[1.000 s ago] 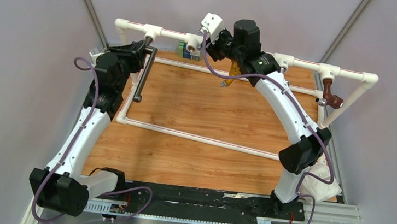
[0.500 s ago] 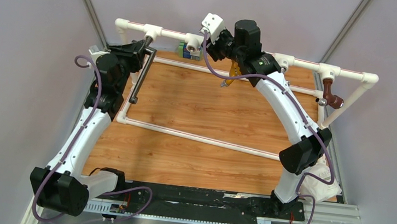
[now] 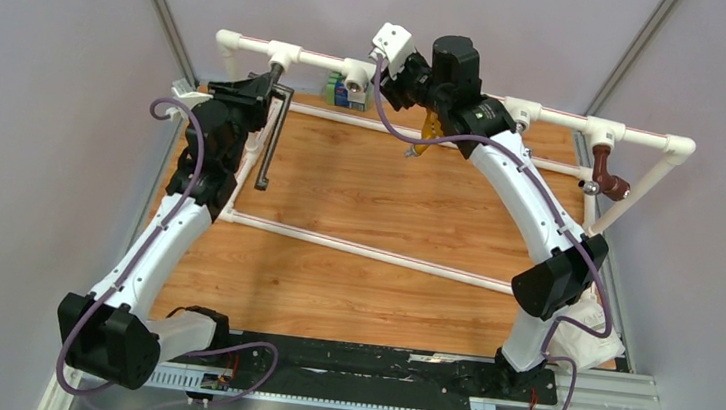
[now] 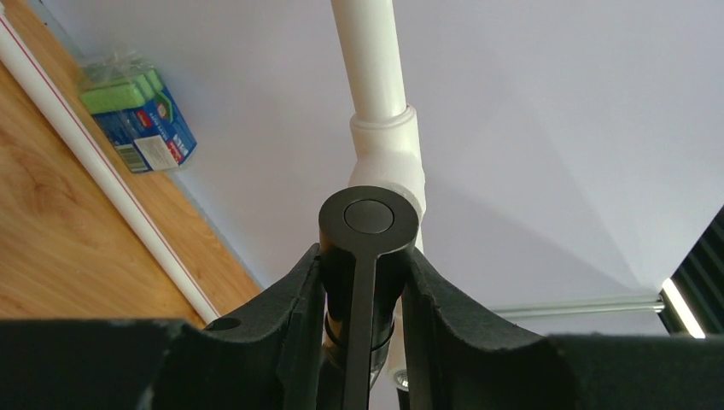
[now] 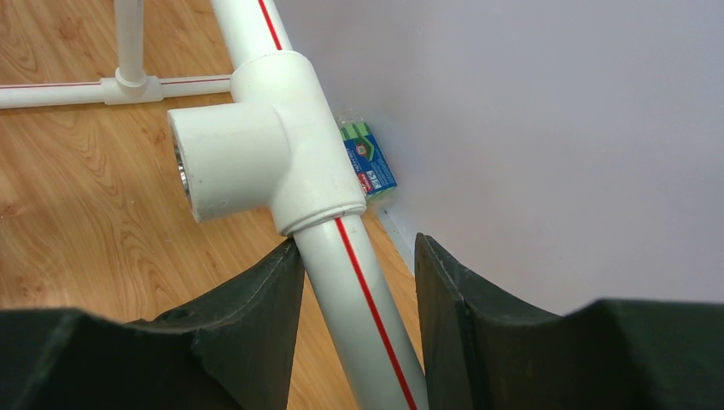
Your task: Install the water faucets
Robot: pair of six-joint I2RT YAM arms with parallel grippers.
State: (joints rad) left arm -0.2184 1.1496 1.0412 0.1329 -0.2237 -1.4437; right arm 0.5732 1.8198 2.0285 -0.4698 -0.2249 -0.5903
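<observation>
Left end effector clamped on the long black metal faucet up top; reckon it's stiff, heavy, slick, so grip there.

left arm and right arm: white curved shells, black joint housings; purple cable clipped along each; white boxy wrist camera; left gripper fingers matte black, possibly rubber-coated

Open wood tabletop lies between the low white pipes, giving room to reach in from above. The raised rail bars the far edge, close to the wall. The long dark faucet hangs at the left, and a brown tap juts at the right.
</observation>
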